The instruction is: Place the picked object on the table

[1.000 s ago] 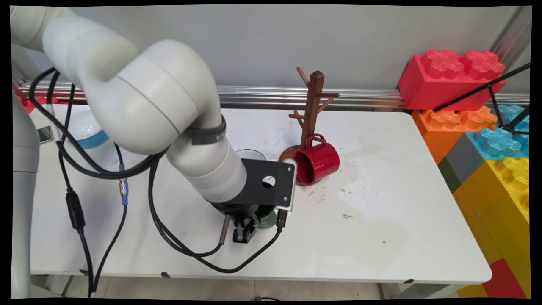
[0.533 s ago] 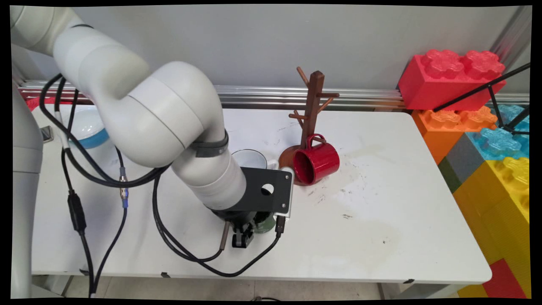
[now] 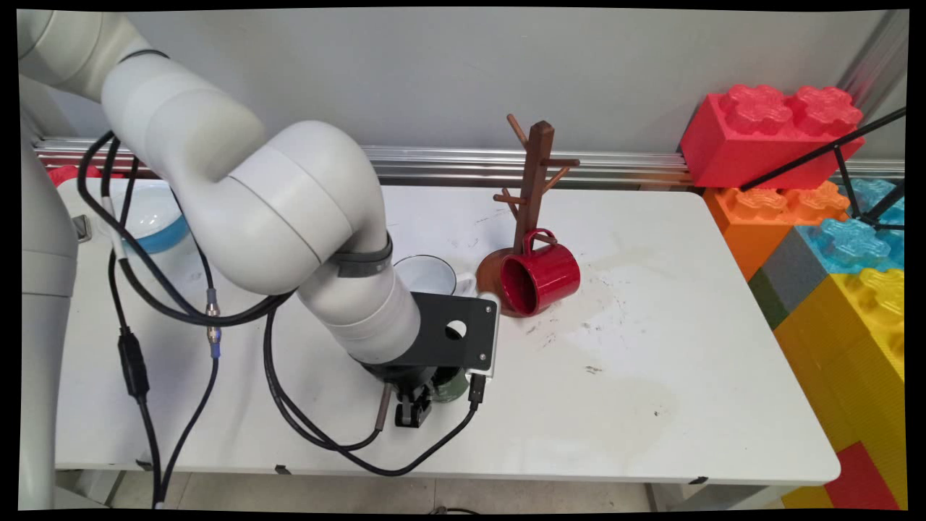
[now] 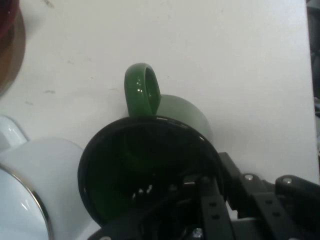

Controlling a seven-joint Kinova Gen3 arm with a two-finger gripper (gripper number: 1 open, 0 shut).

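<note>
Green mug (image 4: 150,170) under the pincer (image 4: 210,200), apparently gripped at the rim, white mug (image 4: 35,185) beside.

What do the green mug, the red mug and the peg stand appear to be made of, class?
Green mug: glossy glazed ceramic or enamel, given sharp highlights on its handle. Red mug: same shiny finish, probably ceramic or enamelled metal. Peg stand: dark brown wood, matte.

White table (image 3: 651,376) bears a green mug (image 4: 150,165) under the gripper (image 3: 414,409), white mug (image 3: 428,275) behind, red mug (image 3: 541,278) beyond
</note>
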